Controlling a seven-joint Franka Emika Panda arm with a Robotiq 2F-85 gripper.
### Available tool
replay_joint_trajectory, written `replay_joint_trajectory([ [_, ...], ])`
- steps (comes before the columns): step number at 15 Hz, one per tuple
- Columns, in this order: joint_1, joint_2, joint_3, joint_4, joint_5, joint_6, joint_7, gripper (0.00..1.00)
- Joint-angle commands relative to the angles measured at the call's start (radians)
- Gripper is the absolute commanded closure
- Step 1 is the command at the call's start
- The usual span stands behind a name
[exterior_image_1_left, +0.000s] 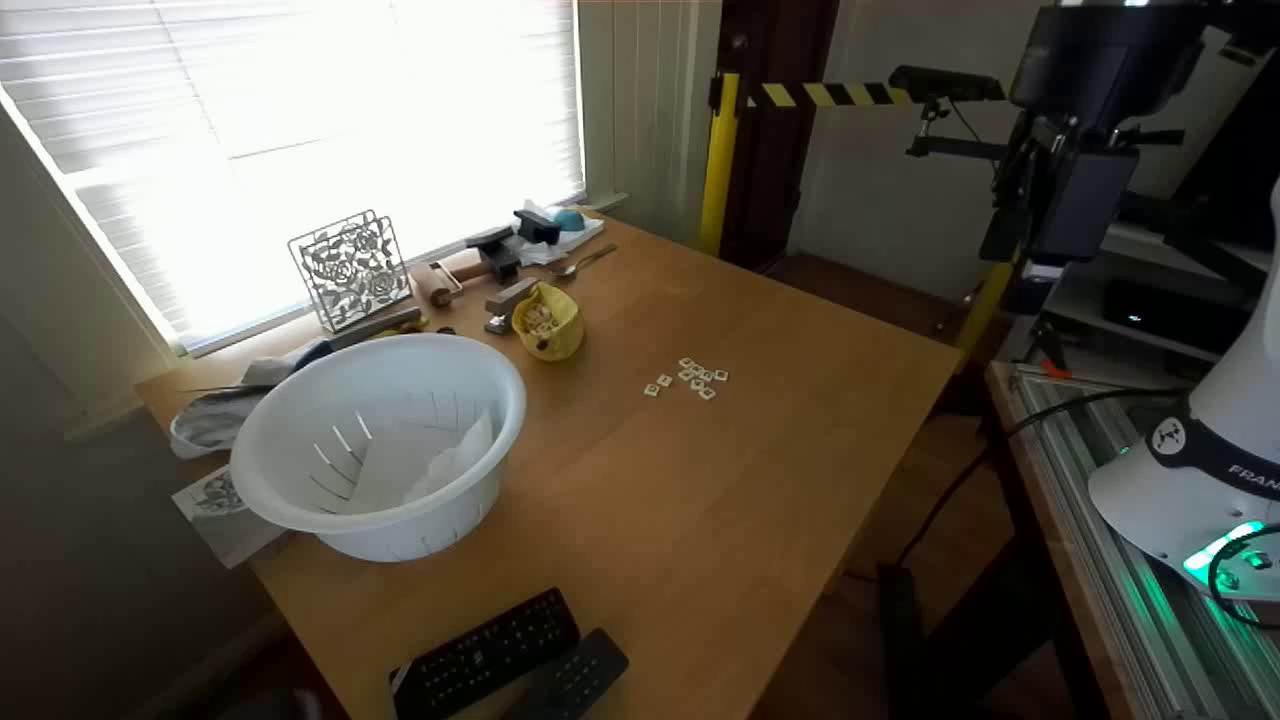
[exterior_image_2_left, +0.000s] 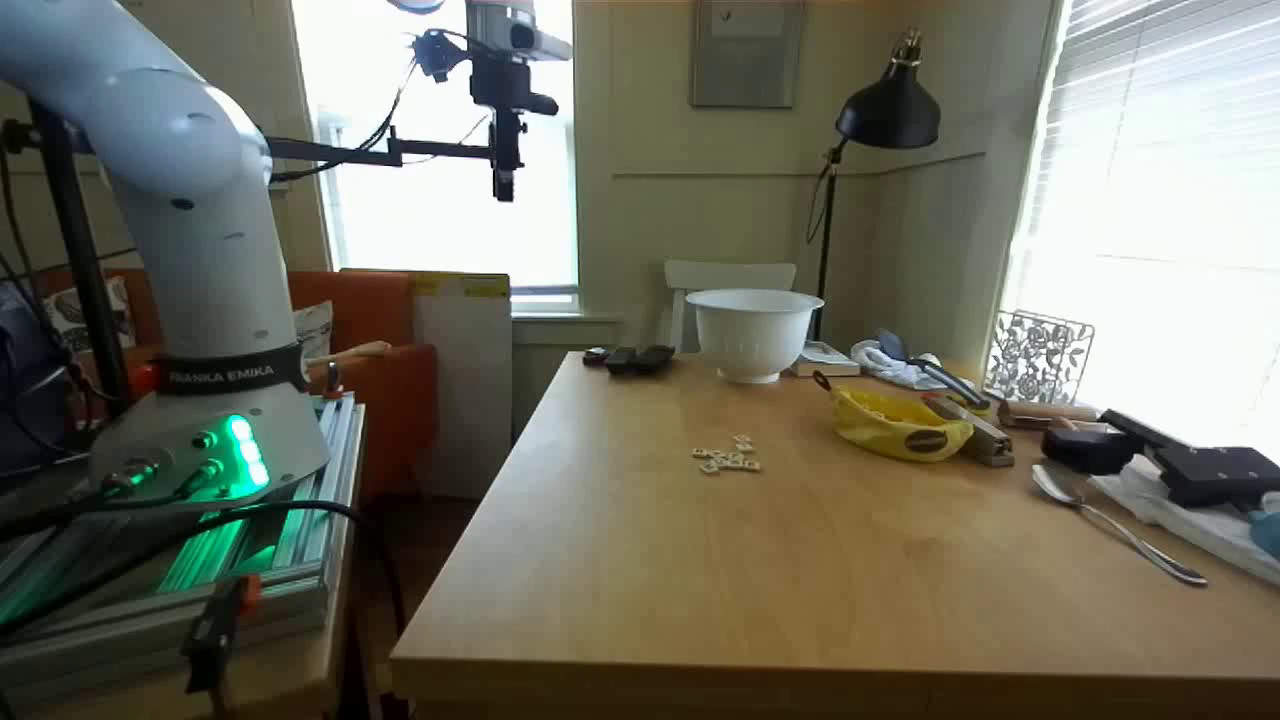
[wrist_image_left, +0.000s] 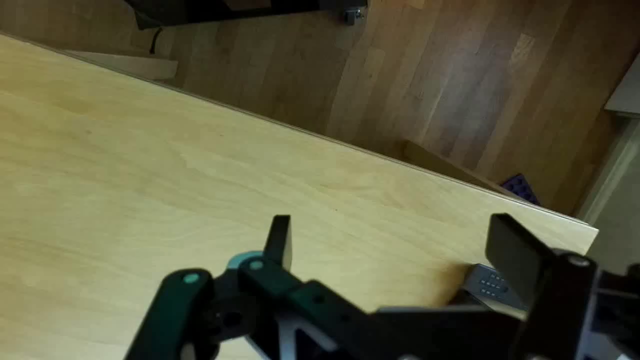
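- Hovering above the pale wooden table (wrist_image_left: 150, 175), you seem at the positioning step.
- Your black two-fingered gripper (wrist_image_left: 391, 220) stands spread and empty; any grasp calls for lowering.
- Nearest lies an oblong black remote (wrist_image_left: 492, 284), by the table corner.

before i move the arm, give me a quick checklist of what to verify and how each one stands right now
1. Fingers open with nothing between them: ok, they stand wide apart in the wrist view.
2. Fingers raised off the table: ok, they hang above its level in an exterior view.
3. Table free of loose things: not ok, letter tiles, a white bowl and remotes are among what sits on it.
4. White bowl upright: ok, its mouth faces up in both exterior views.
5. Remotes apart from each other: cannot tell, they meet in the picture but contact is unclear.
6. Letter tiles readable: cannot tell, the marks are too small.
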Motion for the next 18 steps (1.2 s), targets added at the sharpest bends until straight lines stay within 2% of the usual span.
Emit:
replay_joint_trajectory([
  [1,-0.007,0.0,0.005,0.002,0.003,-0.003,-0.004,0.0],
  [7,-0.007,0.0,0.005,0.002,0.003,-0.003,-0.004,0.0],
  [8,-0.025,-0.048,-0.022,-0.015,-0.014,-0.05,-0.016,0.0],
  [11,-0.112,-0.001,-0.062,-0.023,-0.053,-0.037,0.01,0.0],
  [13,-0.17,0.034,-0.107,-0.03,-0.076,0.004,-0.014,0.0],
  [15,-0.216,0.094,-0.152,-0.039,-0.105,0.095,-0.054,0.0],
  [18,-0.23,0.236,-0.206,-0.037,-0.1,0.285,-0.123,0.0],
])
